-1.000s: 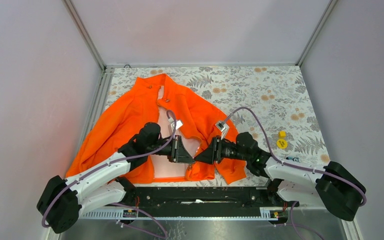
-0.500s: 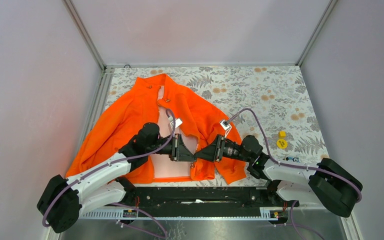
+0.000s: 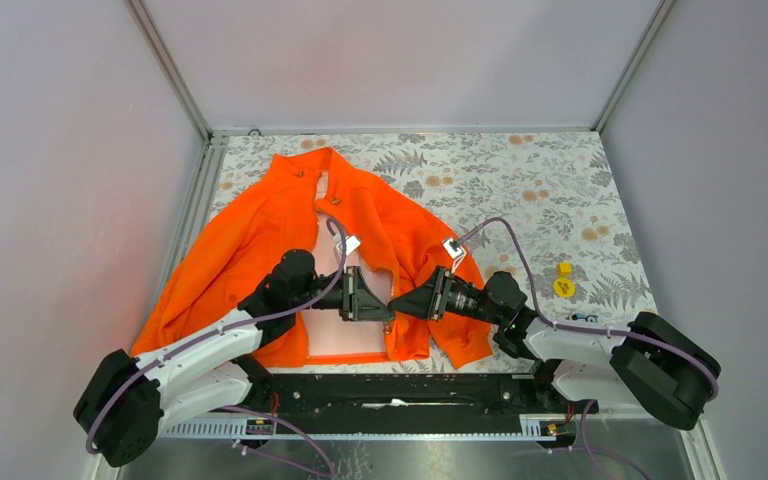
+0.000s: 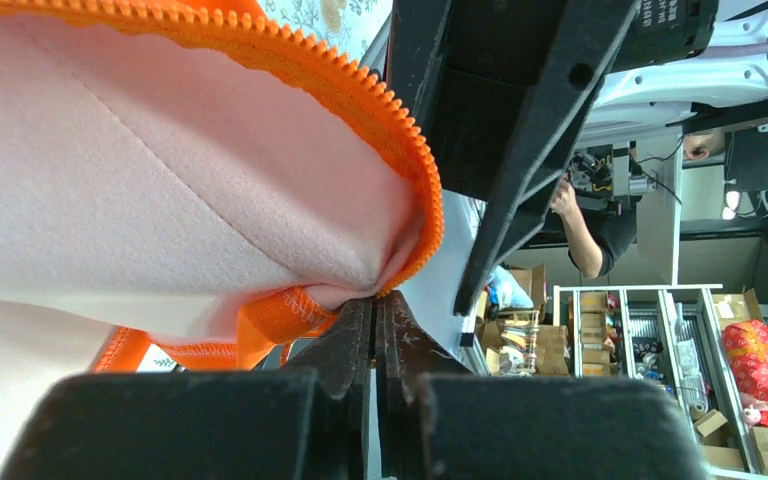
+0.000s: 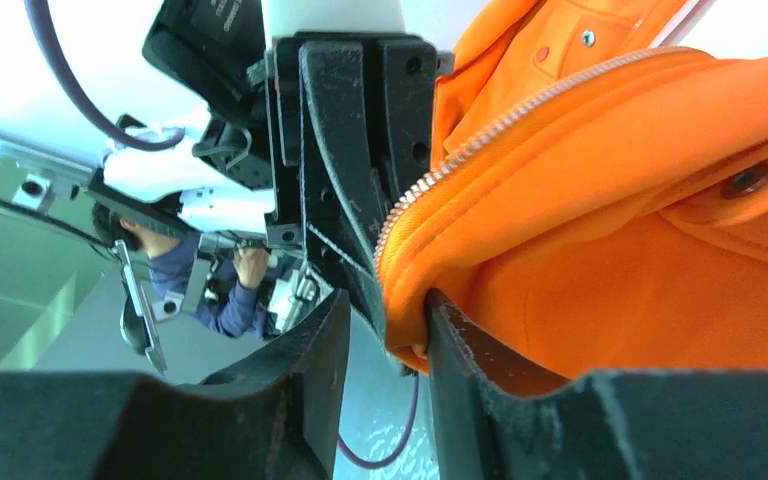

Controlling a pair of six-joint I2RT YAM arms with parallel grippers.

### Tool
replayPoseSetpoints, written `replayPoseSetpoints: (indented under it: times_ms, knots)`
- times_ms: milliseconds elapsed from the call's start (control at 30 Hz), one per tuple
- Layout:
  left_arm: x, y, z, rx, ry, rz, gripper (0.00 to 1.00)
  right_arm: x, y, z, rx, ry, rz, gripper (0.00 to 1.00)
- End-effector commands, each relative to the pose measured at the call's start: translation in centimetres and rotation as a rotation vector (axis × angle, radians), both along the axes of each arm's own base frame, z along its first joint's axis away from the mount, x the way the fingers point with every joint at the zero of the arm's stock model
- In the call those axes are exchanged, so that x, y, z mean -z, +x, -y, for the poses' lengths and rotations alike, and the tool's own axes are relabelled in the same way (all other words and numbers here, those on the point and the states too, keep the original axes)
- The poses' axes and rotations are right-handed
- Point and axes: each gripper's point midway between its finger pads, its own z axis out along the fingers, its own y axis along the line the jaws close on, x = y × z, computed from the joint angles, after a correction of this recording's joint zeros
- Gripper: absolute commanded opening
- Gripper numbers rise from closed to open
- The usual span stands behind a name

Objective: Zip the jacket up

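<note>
The orange jacket (image 3: 260, 230) lies open on the table with its pale pink lining (image 3: 345, 335) showing between the front edges. My left gripper (image 3: 387, 306) is at the lower front opening. In the left wrist view its jaws (image 4: 375, 300) are shut, pinching the jacket's lower edge where lining (image 4: 160, 180) meets the orange zipper teeth (image 4: 360, 85). My right gripper (image 3: 397, 307) faces it tip to tip. In the right wrist view it (image 5: 388, 300) is open, with the same front edge (image 5: 640, 250) and its zipper teeth (image 5: 480, 135) resting against the right finger (image 5: 460, 340).
The table has a floral cover (image 3: 520, 190) and grey walls on three sides. Two small yellow objects (image 3: 563, 282) lie at the right. Purple cables with white tags (image 3: 451, 248) arch over the jacket. The black mounting rail (image 3: 390, 390) runs along the near edge.
My right gripper has risen a little and turned, still close to the left gripper's tip. The left gripper has shifted slightly, still pinching the edge.
</note>
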Motion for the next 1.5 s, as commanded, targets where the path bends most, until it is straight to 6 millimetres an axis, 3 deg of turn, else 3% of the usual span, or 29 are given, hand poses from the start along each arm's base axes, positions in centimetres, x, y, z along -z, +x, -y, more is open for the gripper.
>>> replayPoseSetpoints:
  times_ms: [0,67,200,267,400,567,667,900,967,1067,1333,1467]
  knots:
    - [-1.2,1.5,0.6,-0.062,-0.088,0.019,0.0,-4.5,0.3,0.0,0.017,0.165,0.043,0.34]
    - [-1.2,1.6,0.7,-0.067,-0.091,0.016,0.0,-4.6,0.9,0.0,0.042,0.173,0.025,0.25]
    - [-1.4,1.8,0.7,-0.076,-0.099,0.017,0.0,-4.6,1.6,-0.2,0.069,0.177,0.014,0.16]
    - [-1.2,1.9,0.7,-0.083,-0.091,0.013,0.0,-4.8,1.8,-0.3,0.077,0.182,0.013,0.02]
    - [-0.3,1.8,0.4,-0.074,-0.029,0.021,0.33,-4.2,2.5,-0.3,0.113,0.152,0.001,0.0]
    - [-0.2,1.3,0.1,-0.062,-0.015,0.025,0.4,-3.9,2.7,-0.2,0.129,0.132,0.0,0.0]
    - [0.0,1.1,-0.1,-0.064,-0.01,0.024,0.38,-3.8,2.8,-0.1,0.136,0.126,0.001,0.0]
    - [-0.4,1.3,0.1,-0.064,-0.018,0.033,0.1,-3.5,2.5,-0.5,0.104,0.111,-0.009,0.0]
    - [-0.6,1.4,0.3,-0.054,-0.026,0.029,0.0,-3.4,2.3,-0.7,0.088,0.107,-0.012,0.05]
    - [-0.8,1.4,0.4,-0.051,-0.047,0.031,0.0,-3.0,2.0,-0.7,0.074,0.094,-0.011,0.19]
    - [-1.1,1.6,0.5,-0.057,-0.08,0.035,0.0,-1.2,1.1,0.1,0.065,0.05,-0.01,0.42]
    - [-1.5,1.7,0.5,-0.058,-0.092,0.034,0.0,-0.9,0.9,0.3,0.061,0.041,-0.007,0.45]
